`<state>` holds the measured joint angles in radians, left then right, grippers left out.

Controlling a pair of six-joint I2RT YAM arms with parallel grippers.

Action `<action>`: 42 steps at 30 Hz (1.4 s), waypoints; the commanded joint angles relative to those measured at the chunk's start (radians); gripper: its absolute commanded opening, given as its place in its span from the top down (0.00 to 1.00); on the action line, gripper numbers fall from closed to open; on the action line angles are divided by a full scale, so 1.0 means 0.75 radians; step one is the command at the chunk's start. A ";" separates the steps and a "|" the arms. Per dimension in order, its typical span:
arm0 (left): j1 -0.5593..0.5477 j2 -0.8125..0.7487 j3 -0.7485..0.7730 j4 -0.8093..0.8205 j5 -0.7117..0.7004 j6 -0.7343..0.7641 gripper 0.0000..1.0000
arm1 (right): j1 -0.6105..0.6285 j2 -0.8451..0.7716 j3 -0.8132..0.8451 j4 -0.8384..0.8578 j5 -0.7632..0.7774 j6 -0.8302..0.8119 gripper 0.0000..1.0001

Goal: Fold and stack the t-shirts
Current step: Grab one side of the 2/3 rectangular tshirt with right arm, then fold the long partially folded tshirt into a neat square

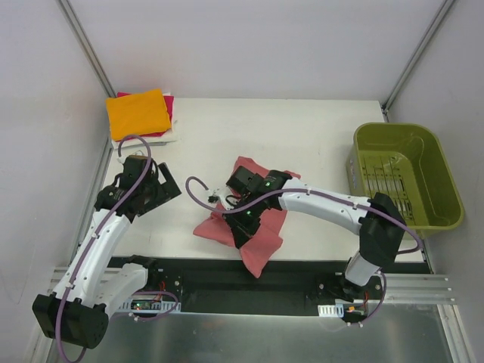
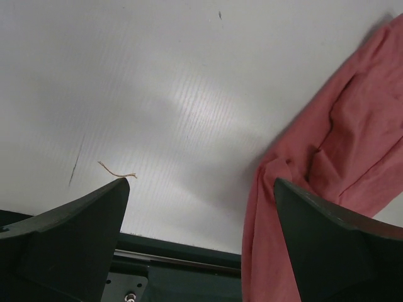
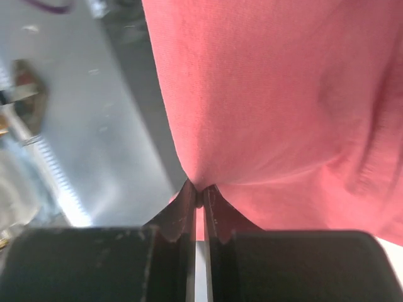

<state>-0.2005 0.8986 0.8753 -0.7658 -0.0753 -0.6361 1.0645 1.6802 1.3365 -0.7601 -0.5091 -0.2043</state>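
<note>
— Two sets of fingers appear; which one holds the cloth?

— My right fingers, clenched on a pinched ridge of the salmon-red t-shirt. It lies bunched at the front middle of the counter, with one end drooping past the near edge.

— Why grip a ridge rather than a hem?

— Judging by the crumple, the shirt must be drawn out flat before any fold. A pinch gives purchase for lifting.

— And the left?

— My left fingers stand spread, grasping nothing, near the shirt's left end and well placed to take a second corner. The folded stack, orange on top, sits at the far left corner, well apart.
</note>
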 commanded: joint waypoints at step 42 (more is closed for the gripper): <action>0.020 0.166 0.017 0.141 0.270 -0.007 0.01 | -0.928 0.728 1.167 -0.496 0.281 -0.470 0.00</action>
<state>-0.1940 1.0088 0.8932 -0.7391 0.0067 -0.6376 0.3725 2.2860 2.1216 -1.1248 -0.4896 -0.6144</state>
